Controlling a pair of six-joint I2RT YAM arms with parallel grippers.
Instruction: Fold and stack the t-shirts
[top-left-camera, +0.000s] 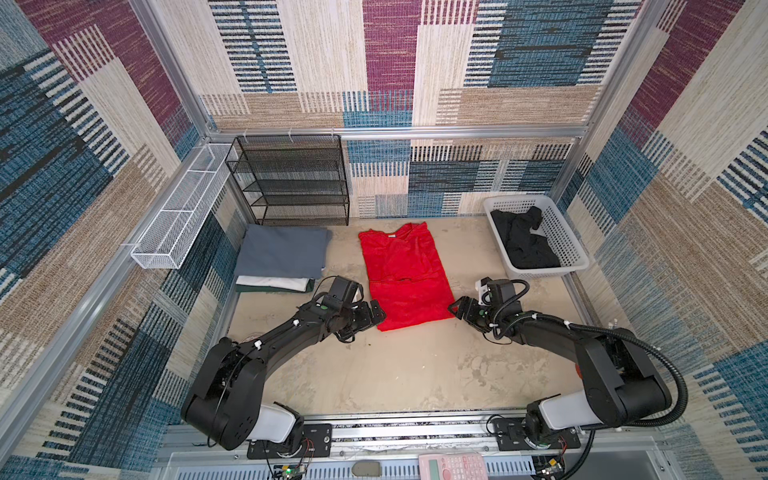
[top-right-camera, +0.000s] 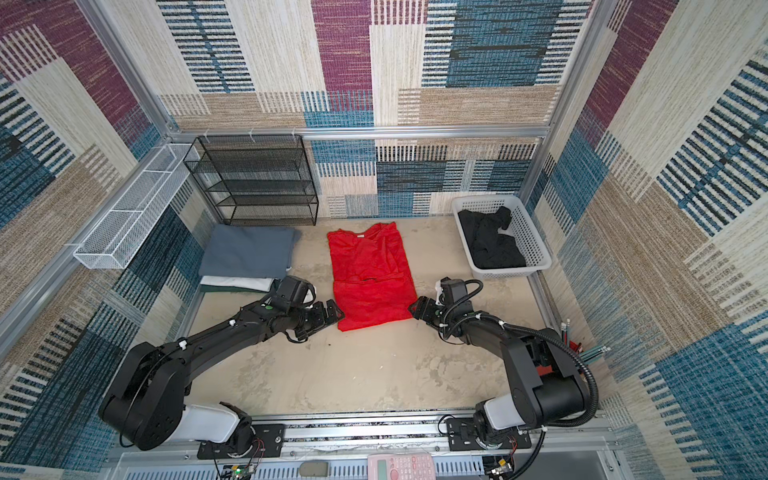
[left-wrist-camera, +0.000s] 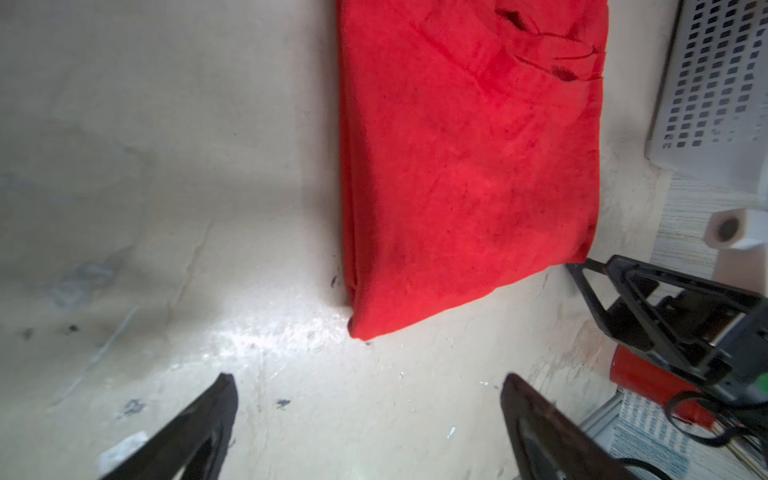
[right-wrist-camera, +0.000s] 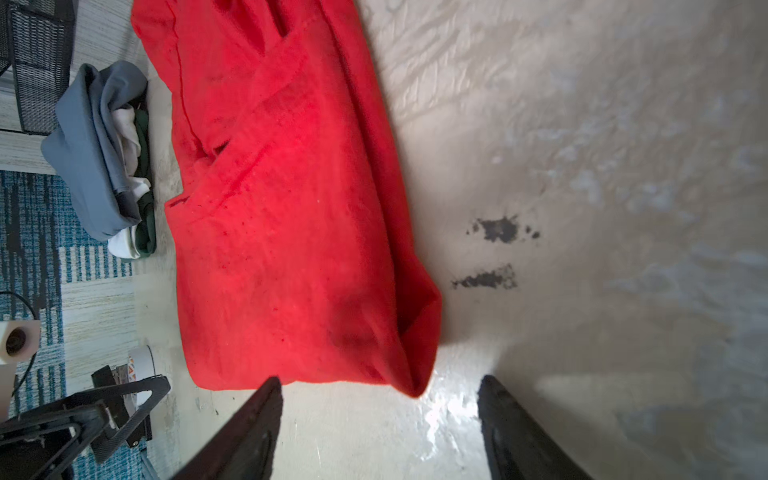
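Observation:
A bright red t-shirt lies folded lengthwise in the middle of the table, with its white neck label at the far end. My left gripper is open just short of the shirt's near left corner, holding nothing. My right gripper is open at the near right corner, which lies just ahead of its jaws. At the left sits a stack with a grey t-shirt over a white one and a dark green one. A black t-shirt lies crumpled in the basket.
The white plastic basket stands at the far right. A black mesh shelf stands at the back left, with a white wire tray on the left wall. A pink calculator lies beyond the front rail.

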